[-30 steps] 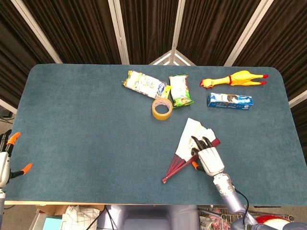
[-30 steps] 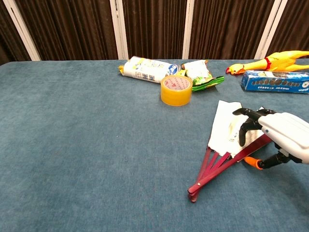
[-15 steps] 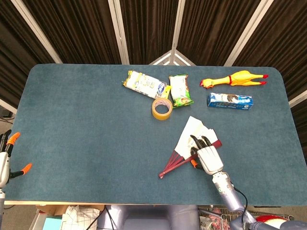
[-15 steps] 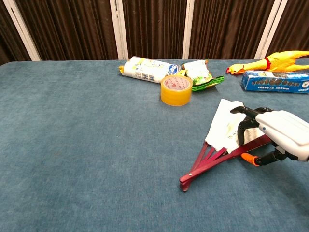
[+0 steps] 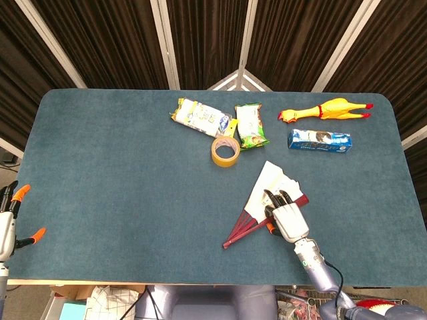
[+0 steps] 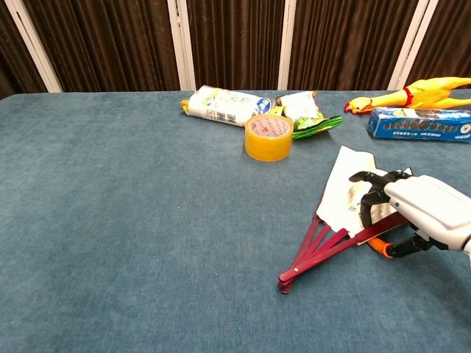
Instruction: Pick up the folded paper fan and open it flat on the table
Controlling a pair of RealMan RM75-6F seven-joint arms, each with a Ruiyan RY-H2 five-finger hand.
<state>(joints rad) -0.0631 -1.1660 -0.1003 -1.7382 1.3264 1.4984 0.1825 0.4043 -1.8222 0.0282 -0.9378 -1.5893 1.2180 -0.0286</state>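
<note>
The paper fan (image 5: 265, 185) lies partly spread on the blue table, its white leaf toward the back and its dark red ribs (image 6: 316, 250) meeting at a pivot near the front edge. My right hand (image 5: 287, 217) sits over the fan's right side. Its dark fingers (image 6: 370, 193) curl over the outer red rib and the orange-tipped thumb lies under it, so the rib is pinched. In the chest view the same hand (image 6: 425, 209) hides the leaf's right edge. My left hand (image 5: 9, 223) hangs off the table's left front corner with fingers apart, holding nothing.
A yellow tape roll (image 5: 225, 151) stands just behind the fan. Behind it lie two snack packs (image 5: 199, 116) (image 5: 251, 125). A blue box (image 5: 320, 140) and a rubber chicken (image 5: 325, 109) are at the back right. The table's front edge (image 5: 167, 280) runs close to the pivot.
The fan's pivot end has swung slightly left and away from the front edge. My right hand has shifted a little with the outer rib. The left hand has barely moved.
</note>
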